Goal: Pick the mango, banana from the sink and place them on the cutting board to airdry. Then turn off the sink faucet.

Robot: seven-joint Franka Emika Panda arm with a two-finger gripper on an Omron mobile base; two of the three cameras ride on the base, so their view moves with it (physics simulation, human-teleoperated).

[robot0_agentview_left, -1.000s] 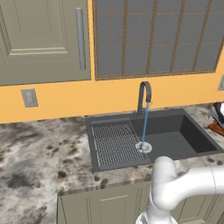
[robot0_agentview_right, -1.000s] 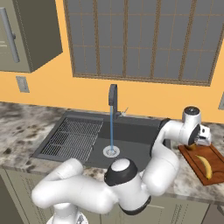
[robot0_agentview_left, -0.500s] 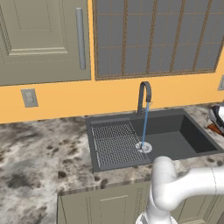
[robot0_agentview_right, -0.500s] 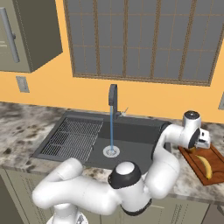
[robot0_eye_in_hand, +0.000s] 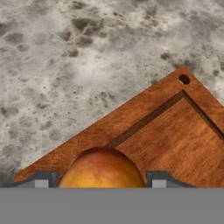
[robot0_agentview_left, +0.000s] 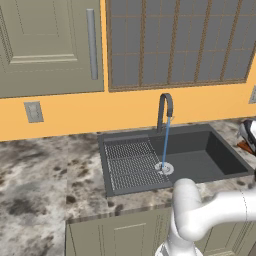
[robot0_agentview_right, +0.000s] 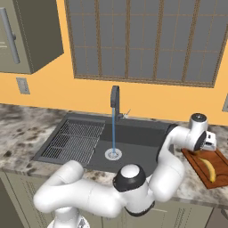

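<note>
The banana (robot0_agentview_right: 207,168) already lies on the cutting board (robot0_eye_in_hand: 175,135) to dry, and the gripper (robot0_eye_in_hand: 101,178) hangs over the same board because the mango (robot0_eye_in_hand: 101,169) must go there too. The mango sits between its two fingertips (robot0_eye_in_hand: 41,179), which stand fairly wide around it and seem to hold it above the board's corner. The sink faucet (robot0_agentview_right: 114,99) is running into the sink (robot0_agentview_right: 138,133).

No readable text, label, brand or number on anything in view

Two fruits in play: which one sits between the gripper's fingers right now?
The mango: round and orange-yellow, it sits between the gripper fingers above the cutting board. The banana, curved and yellow, lies loose on the board.
</note>
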